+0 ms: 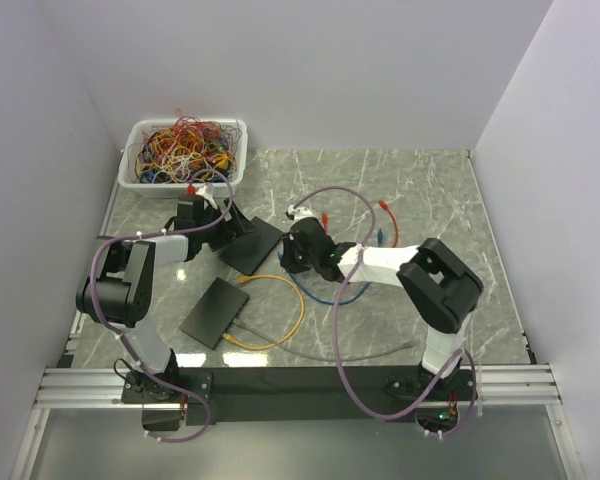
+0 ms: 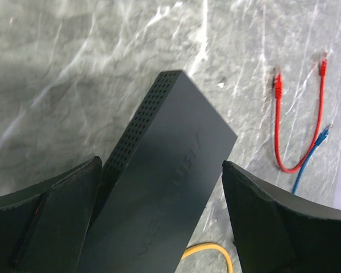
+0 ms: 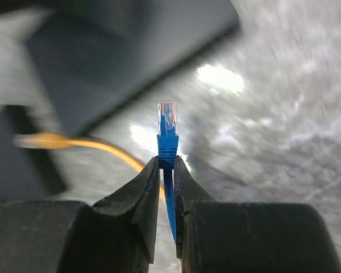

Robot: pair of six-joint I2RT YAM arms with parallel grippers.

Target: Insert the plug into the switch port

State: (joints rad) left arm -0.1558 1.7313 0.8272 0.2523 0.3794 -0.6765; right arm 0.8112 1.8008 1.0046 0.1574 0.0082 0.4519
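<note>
- Plug (image 3: 167, 122): blue with a clear tip, standing straight up above the right tool (image 3: 166, 162), out in the open, not yet in any port.
- Right tool: pressed together, pinching the blue wire (image 3: 169, 199) just under the plug.
- Just past the plug tip: a blurry dark box, near but not touching.
- Switch (image 2: 165, 187): flat black box with rows of tiny holes down one side, lying on the desk (image 1: 430, 200) near the middle.
- Left tool (image 2: 161, 165): spread wide, one finger on each side of the switch. Left finger (image 2: 62, 216) close up to the box side, right finger (image 2: 261, 222) with a gap.
- Second black box (image 1: 215, 312): nearer the arms, flat on the desk, with a yellow wire (image 1: 285, 325) looping out from its side.
- White bin (image 1: 135, 180): at the far left corner of the desk, full to the top with a messy heap of wires (image 1: 185, 145) in red, orange, yellow and more, all tangled up.
- Loose on the desk, outside the bin: a red wire (image 2: 278, 125) bent in a U with both ends pointing away, and a loose blue end (image 2: 324, 132) running down beside it. Cannot tell if that blue end is part of the pinched wire.
- Grey wire (image 1: 370, 355): thin, lying along the near side of the desk.
</note>
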